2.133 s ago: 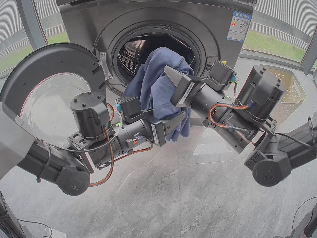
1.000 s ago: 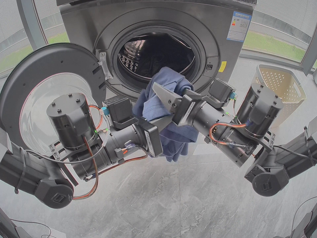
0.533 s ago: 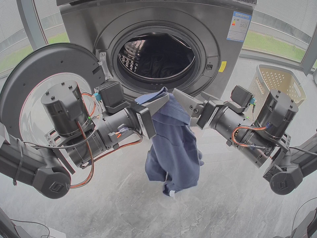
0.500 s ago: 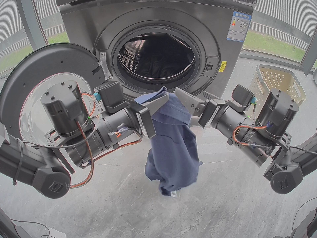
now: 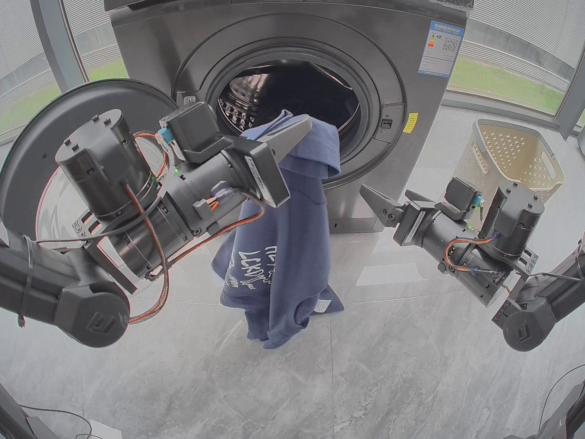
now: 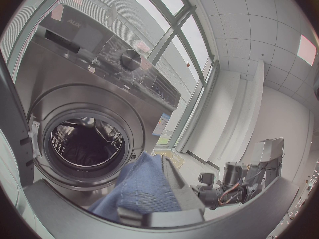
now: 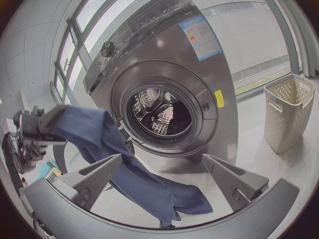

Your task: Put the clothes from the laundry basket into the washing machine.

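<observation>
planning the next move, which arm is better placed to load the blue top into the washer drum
Left. The left gripper is shut on the dark blue printed sweatshirt, holding it before the open round drum of the grey metal washing machine. The right gripper hangs lower, aside, fingers open and empty.

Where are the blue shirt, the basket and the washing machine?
blue shirt (image 5: 286,239), head view, its hanging middle.
basket (image 5: 518,153), head view, its holed wall.
washing machine (image 5: 365,32), head view, grey front above the opening.

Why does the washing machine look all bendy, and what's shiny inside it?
Left wrist view: a fisheye lens bends the washing machine and blackens the corners; right wrist view: same bending, daylight glints on its metal drum; head view: milder bending.
</observation>
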Robot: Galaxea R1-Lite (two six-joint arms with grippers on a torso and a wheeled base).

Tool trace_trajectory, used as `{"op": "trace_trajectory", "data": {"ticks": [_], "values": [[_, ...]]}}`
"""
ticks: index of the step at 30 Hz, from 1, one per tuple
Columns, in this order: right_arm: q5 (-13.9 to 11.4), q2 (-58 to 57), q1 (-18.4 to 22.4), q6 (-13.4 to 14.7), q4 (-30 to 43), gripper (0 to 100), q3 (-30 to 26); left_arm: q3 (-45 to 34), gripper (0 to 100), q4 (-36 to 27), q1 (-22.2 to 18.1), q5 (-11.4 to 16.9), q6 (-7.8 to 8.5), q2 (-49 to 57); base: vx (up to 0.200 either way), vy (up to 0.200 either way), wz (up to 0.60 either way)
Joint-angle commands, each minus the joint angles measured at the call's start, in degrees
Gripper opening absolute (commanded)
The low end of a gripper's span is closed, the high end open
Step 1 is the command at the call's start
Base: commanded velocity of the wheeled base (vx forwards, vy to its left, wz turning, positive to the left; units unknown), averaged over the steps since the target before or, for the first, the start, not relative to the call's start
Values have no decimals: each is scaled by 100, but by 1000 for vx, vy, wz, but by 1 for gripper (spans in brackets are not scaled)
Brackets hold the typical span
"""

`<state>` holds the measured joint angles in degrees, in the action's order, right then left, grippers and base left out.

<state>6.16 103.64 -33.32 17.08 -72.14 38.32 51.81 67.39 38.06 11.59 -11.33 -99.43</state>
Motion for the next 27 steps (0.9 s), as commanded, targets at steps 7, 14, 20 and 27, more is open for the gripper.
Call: {"op": "trace_trajectory", "data": {"ticks": [7,14,20,27], "values": [[-44,552,45,-161,-599,100,-439,506,0,-15,-27,1,-80,275,0,0,0],[-229,850,45,-363,-1047,100,-738,576,0,-68,-35,18,-80,415,0,0,0],[-413,1114,71,-390,-1197,100,-922,567,0,-59,-35,36,-80,494,0,0,0],[-668,1879,335,-495,-1610,100,-896,585,0,-68,-35,80,-80,512,0,0,0]]}}
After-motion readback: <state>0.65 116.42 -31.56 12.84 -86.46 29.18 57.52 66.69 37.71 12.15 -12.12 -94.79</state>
